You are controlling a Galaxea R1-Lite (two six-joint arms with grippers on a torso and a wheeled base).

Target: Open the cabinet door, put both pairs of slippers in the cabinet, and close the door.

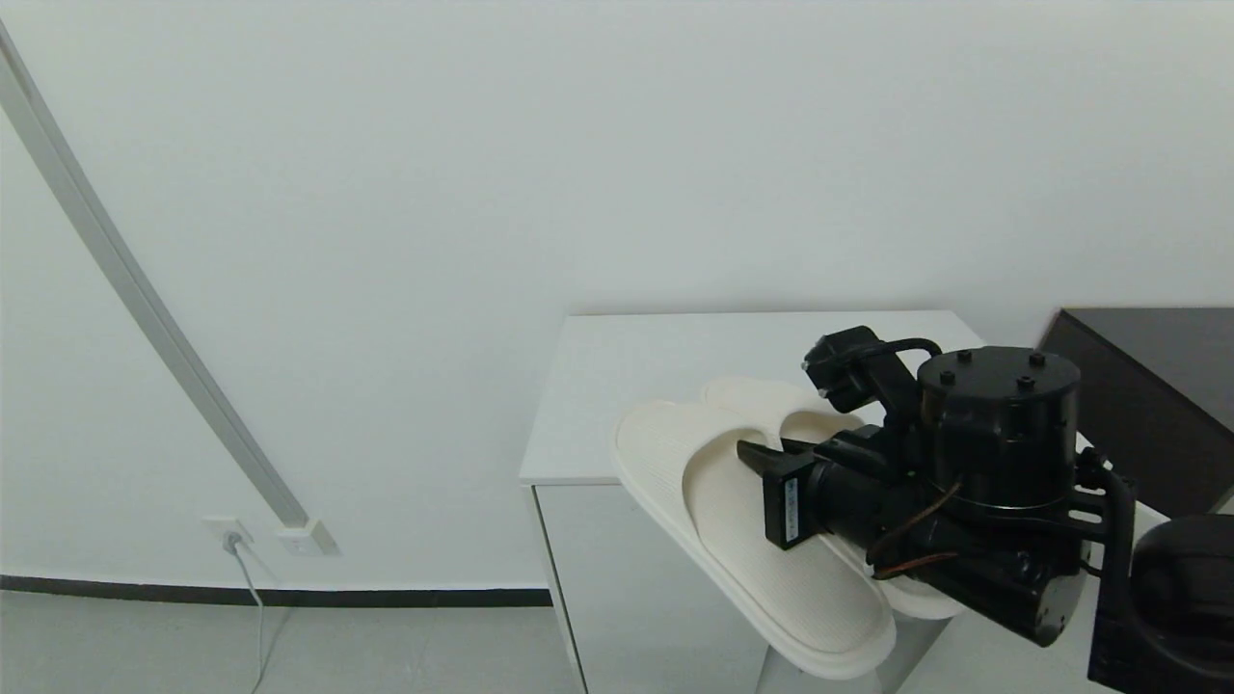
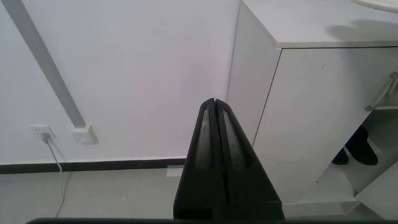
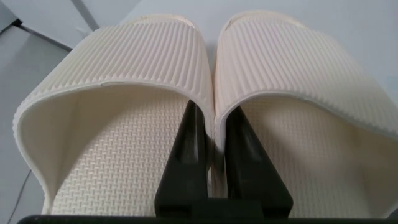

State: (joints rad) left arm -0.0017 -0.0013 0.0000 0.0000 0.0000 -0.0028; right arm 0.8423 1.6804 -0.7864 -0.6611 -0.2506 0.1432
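Observation:
A cream pair of slippers (image 1: pixel 762 559) hangs tilted over the front edge of the white cabinet (image 1: pixel 665 361), toes toward the cabinet top. My right gripper (image 1: pixel 764 457) is shut on the slippers (image 3: pixel 155 74); its fingers (image 3: pixel 189 143) pinch the two inner side walls together, one finger inside each slipper. My left gripper (image 2: pixel 214 106) is shut with nothing in it, low in front of the cabinet's left side (image 2: pixel 252 93). Past the cabinet's white front panel (image 2: pixel 311 106), a metal door handle (image 2: pixel 384 92) and dark shoes (image 2: pixel 359 148) on an inner shelf can be seen.
A dark piece of furniture (image 1: pixel 1147 386) stands right of the cabinet. On the wall to the left are a slanted cable duct (image 1: pixel 145 299) and a socket with a plugged cord (image 1: pixel 229 536). Grey floor (image 1: pixel 241 646) lies open left of the cabinet.

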